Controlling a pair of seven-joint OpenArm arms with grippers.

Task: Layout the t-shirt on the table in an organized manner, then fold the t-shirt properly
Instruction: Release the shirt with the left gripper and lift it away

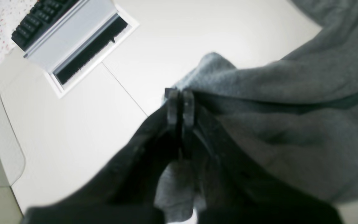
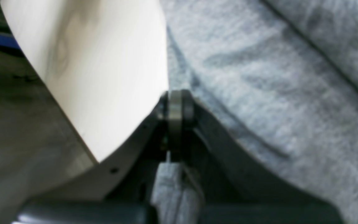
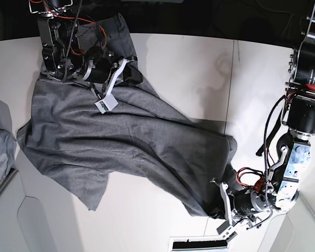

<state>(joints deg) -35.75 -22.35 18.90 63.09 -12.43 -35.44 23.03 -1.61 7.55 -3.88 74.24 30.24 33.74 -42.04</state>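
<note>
Lay stretched diagonally across the white table, the t-shirt, pinched at opposite ends: right pincer clenched on the far corner, left pincer clenched on the near one.

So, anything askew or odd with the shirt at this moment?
Yes. The t-shirt lies stretched diagonally across the table, wrinkled, not flat. Its far corner hangs past the table's far edge under the right hand. The left hand pinches the opposite corner, and cloth is bunched between its closed fingers.
</note>
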